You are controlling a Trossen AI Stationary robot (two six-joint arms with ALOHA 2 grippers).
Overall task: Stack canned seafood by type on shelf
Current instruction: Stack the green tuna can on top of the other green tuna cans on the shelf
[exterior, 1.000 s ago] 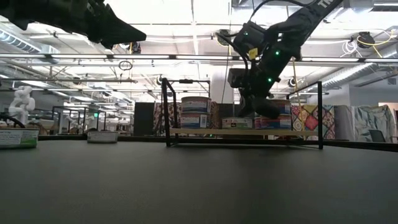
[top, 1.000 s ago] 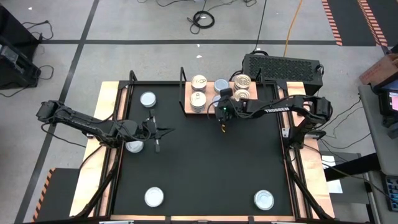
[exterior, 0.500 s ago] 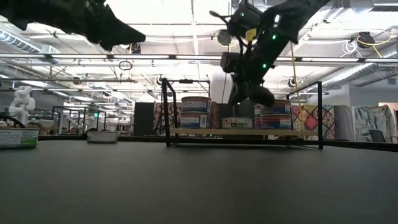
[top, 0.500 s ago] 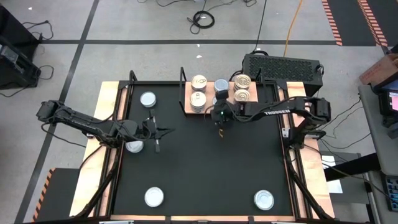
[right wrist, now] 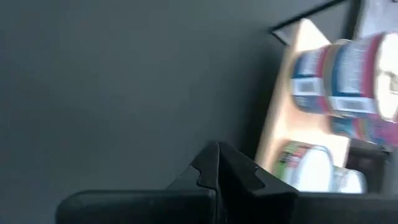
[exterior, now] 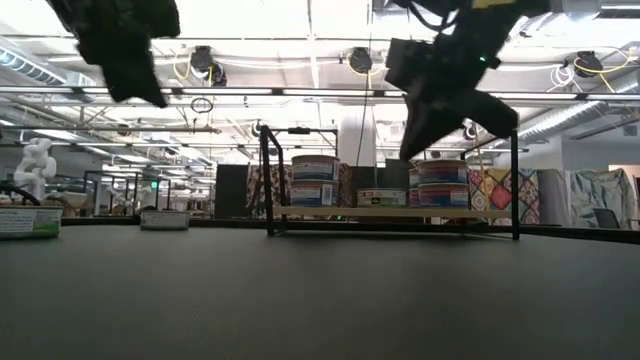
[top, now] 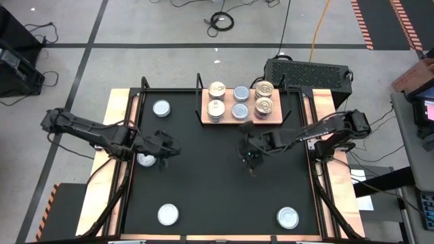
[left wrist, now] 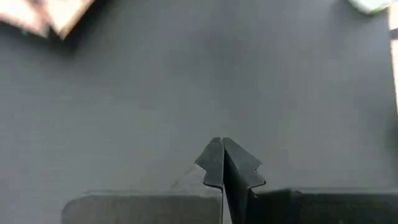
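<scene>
The light-wood shelf (top: 228, 119) with thin black posts stands at the table's far edge. It holds white-topped tins (top: 216, 108), pale blue tins (top: 239, 110) and gold tins (top: 264, 104). In the low view a two-high stack (exterior: 314, 181) stands on its left. My right gripper (top: 251, 161) is shut and empty over the mat, on the near side of the shelf; it also shows in its wrist view (right wrist: 219, 158). My left gripper (top: 165, 150) is shut and empty (left wrist: 222, 155), beside a loose pale tin (top: 146, 159) at the mat's left edge.
Other loose tins lie on the black mat: one far left (top: 161, 108), one near left (top: 168, 215), one near right (top: 287, 217). A black box (top: 308, 71) stands behind the shelf. The mat's middle is bare.
My right gripper has drawn back from the shelf toward the table's near edge and now hangs over the bare mat. My left gripper has turned and shifted a little toward the table's left edge, nearer the loose tin there.
</scene>
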